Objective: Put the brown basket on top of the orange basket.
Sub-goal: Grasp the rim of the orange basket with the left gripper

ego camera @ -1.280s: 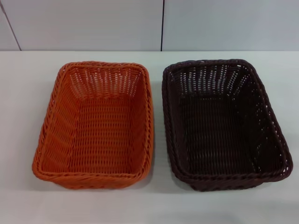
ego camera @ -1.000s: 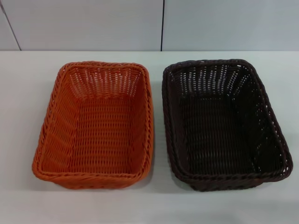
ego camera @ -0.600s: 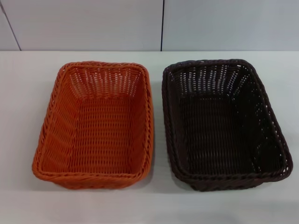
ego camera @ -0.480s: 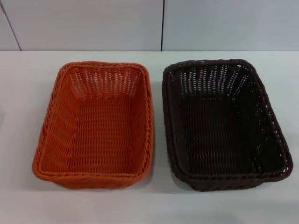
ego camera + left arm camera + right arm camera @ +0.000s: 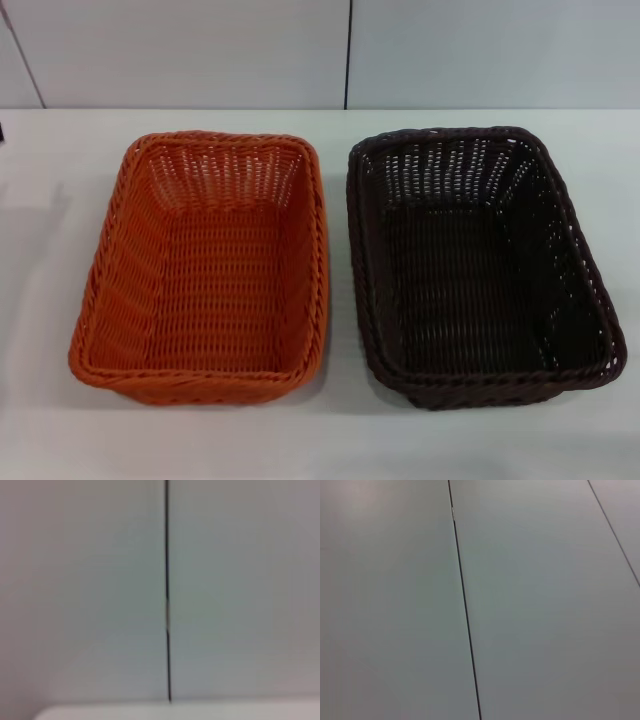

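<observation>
The orange basket (image 5: 205, 270) sits on the white table (image 5: 340, 430) at the left of the head view, open side up and empty. The brown basket (image 5: 478, 265) stands beside it on the right, also upright and empty, with a narrow gap between the two rims. Neither gripper nor arm shows in the head view. Both wrist views show only grey wall panels with a dark seam (image 5: 167, 595) (image 5: 465, 610), and none of the task's things.
A grey panelled wall (image 5: 200, 50) runs behind the table's far edge. A faint shadow (image 5: 25, 215) lies on the table left of the orange basket. A strip of the table's edge (image 5: 175, 711) shows in the left wrist view.
Both baskets have stayed put. A faint shadow has spread over the table at the left edge of the head view.
</observation>
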{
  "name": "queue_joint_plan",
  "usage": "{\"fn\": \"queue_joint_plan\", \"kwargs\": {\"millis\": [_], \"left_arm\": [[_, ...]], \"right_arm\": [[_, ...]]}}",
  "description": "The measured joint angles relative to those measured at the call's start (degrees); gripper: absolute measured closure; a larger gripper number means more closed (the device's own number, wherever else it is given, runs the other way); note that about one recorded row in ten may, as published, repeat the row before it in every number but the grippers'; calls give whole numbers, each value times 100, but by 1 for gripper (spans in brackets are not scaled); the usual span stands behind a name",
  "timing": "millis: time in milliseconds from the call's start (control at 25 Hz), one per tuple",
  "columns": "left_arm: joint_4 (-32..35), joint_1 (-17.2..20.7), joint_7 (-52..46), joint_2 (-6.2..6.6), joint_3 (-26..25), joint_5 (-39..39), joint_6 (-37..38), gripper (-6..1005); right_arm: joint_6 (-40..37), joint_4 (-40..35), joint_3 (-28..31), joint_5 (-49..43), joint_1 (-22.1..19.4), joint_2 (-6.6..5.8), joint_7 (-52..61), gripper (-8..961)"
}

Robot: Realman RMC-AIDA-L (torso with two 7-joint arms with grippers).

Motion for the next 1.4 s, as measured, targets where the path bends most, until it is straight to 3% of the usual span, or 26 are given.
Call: {"fn": "queue_joint_plan", "kwargs": {"millis": [40,80,120,200,240,320,440,720,1000,1400], "left_arm": [[0,0,0,0,0,0,0,214],[-406,-58,228,-88,-143,10,-754,214],[-1320,-244,1045,-524,-635,46,-2391,215],[-1746,-382,1593,-916,-971,90,-3141,216],[-2115,-531,2022,-1183,-1225,161,-3802,217],[-2317,-635,2174,-1251,-1256,196,-4212,217],[-2638,-832,2021,-1202,-1087,236,-4898,217],[-2595,-1099,1611,-1221,-992,241,-5579,216],[-1625,-1388,1438,-1224,-672,267,-5578,216],[-535,-1757,1416,-1217,-677,272,-5319,216]], "right_arm": [[0,0,0,0,0,0,0,176],[3,1,-1,0,0,0,1,176],[2,1,0,0,1,0,2,176],[2,-3,0,0,19,0,3,176],[2,-3,0,0,19,0,3,176],[4,-7,-11,0,35,-2,7,176],[20,-5,-34,-4,42,-10,13,176],[38,-7,-49,-11,9,-11,13,176],[35,-3,-49,-16,-2,-9,13,176],[-97,-29,-55,-132,-59,-13,-42,176]]}}
